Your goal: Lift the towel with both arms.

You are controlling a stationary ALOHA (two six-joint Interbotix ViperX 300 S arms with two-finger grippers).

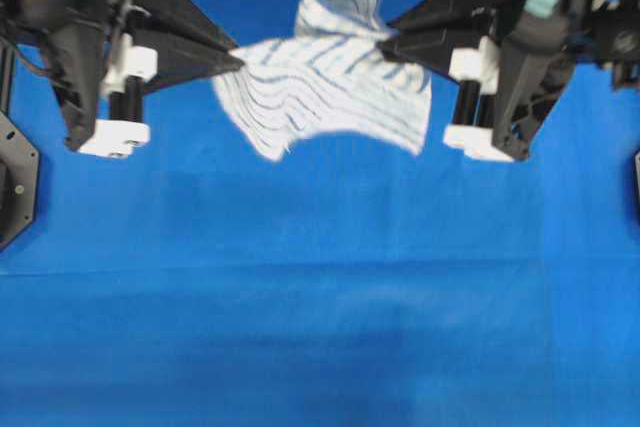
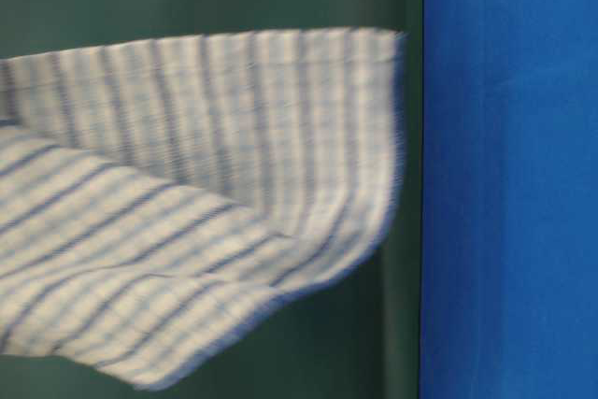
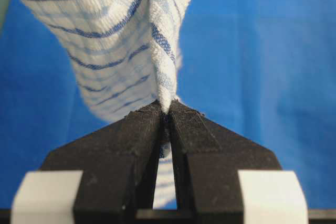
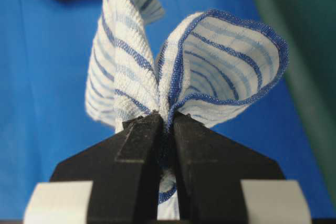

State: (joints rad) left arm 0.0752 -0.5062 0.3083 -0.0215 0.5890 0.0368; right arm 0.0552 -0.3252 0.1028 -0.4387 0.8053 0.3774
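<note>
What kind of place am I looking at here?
Probably a robot test bench: two black arms over a table under a blue cloth, the left gripper and right gripper pinching a striped towel.

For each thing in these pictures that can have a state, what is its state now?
towel: held at two sides, hanging between the grippers, one flap sticking up by the right grip.
left gripper: shut on the towel's edge.
right gripper: shut on bunched towel fabric.
blue table cloth: lying flat.
</note>
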